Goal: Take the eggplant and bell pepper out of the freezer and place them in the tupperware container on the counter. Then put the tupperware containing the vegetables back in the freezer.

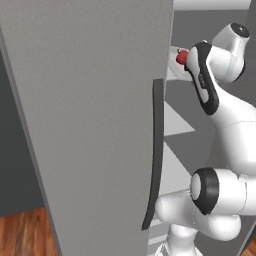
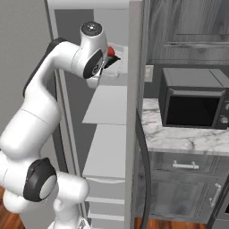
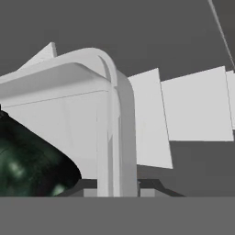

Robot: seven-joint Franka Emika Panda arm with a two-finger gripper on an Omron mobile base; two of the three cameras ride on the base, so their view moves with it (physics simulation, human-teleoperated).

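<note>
The freezer stands open, its door (image 1: pixel 90 125) swung out to the right. My arm reaches up to the top white shelf. In the hand view the pale tupperware container (image 3: pixel 114 114) is very close, and its rounded wall runs down between my fingertips. My gripper (image 3: pixel 117 188) is shut on that wall. The dark greenish eggplant (image 3: pixel 27 170) lies inside the container at lower left. In the right base view the red bell pepper (image 2: pixel 110 52) sits in the tupperware container (image 2: pixel 114 69) at shelf height, right beside my hand. The bell pepper (image 1: pixel 181 57) also peeks past the door edge.
A long dark handle (image 1: pixel 156 150) runs down the door edge close to my forearm. White shelves (image 2: pixel 107 105) step down below the top one. To the right, the marble counter (image 2: pixel 179 134) carries a black-fronted microwave (image 2: pixel 192 100), with grey cabinets above and below.
</note>
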